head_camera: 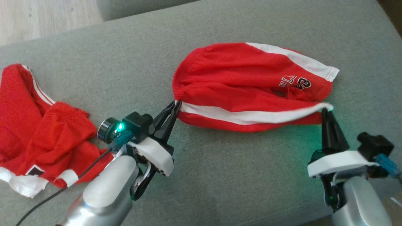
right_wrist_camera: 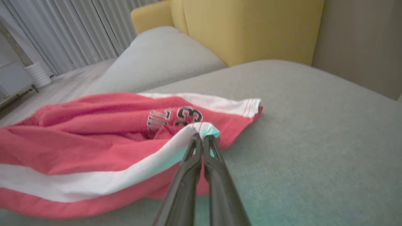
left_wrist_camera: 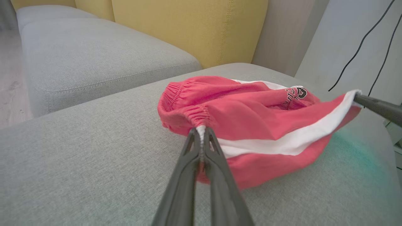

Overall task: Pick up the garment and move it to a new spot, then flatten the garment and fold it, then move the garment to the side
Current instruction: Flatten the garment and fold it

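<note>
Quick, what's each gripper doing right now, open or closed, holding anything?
Left gripper: closed, pinching the shorts at the waistband end.
Right gripper: closed, pinching the shorts at the white-striped hem.

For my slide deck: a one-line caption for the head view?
Left gripper and right gripper pinch opposite ends of red shorts on a grey sofa.

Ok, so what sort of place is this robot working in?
Most likely a home living room. The red shorts lie on a grey upholstered sofa seat, with yellow back cushions behind it, pale curtains or blinds and a light wood floor.
</note>
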Controlling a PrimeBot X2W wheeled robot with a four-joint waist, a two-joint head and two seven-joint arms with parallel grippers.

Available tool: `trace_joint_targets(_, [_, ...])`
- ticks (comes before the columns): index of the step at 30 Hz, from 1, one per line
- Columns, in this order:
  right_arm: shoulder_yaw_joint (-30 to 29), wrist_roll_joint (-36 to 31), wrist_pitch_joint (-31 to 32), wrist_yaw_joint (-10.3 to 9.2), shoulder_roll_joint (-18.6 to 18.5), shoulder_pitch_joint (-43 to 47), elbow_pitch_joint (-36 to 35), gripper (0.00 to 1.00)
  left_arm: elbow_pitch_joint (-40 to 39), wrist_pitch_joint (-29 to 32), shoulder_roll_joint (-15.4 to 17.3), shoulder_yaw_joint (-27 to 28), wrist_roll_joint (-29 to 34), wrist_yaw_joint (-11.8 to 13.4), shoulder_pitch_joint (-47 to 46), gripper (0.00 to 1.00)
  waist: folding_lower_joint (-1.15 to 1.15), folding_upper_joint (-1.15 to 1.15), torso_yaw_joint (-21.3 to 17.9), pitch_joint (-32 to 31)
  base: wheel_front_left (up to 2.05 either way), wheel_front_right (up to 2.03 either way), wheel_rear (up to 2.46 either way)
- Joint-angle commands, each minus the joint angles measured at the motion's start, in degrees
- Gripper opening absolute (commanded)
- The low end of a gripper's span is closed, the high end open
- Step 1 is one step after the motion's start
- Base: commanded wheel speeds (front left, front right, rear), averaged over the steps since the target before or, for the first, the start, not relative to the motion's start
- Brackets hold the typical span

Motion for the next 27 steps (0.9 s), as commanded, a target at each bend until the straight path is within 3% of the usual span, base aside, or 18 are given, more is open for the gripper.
trace_joint_targets(1, [0.9,-0.2,-1.1,0.22,-0.3,-0.6,-3.5,0.0,-1.6,-0.2,1.6,2.1,-0.5,0.4,-1.0,0.0,0.0,0.0,-0.1,-0.7,0.0,0.0,0.0])
trace_joint_targets(10, [0.7,-2.3,-1.2,0.22,-0.3,-0.6,-16.2,0.0,-5.7,2.0,4.5,2.9,-1.2,-0.3,-3.5,0.0,0.0,0.0,0.9,-4.4,0.0,0.0,0.0])
trace_joint_targets(15, [1.0,-4.6,2.8,0.22,-0.3,-5.4,-21.8,0.0,-10.1,5.1,6.8,5.3,-2.6,-1.1,-9.0,0.0,0.0,0.0,1.7,-6.9,0.0,0.0,0.0])
trace_joint_targets(21, [3.3,-5.4,8.0,0.22,-4.0,-14.9,-24.2,0.0,-12.5,9.1,8.1,9.2,-5.7,-1.0,-16.1,0.0,0.0,0.0,2.6,-10.5,0.0,0.0,0.0])
trace_joint_targets(27, [5.9,-5.8,11.1,0.22,-8.1,-22.2,-21.7,0.0,-11.9,8.6,8.3,13.4,-7.2,2.0,-19.6,0.0,0.0,0.0,3.8,-12.8,0.0,0.0,0.0])
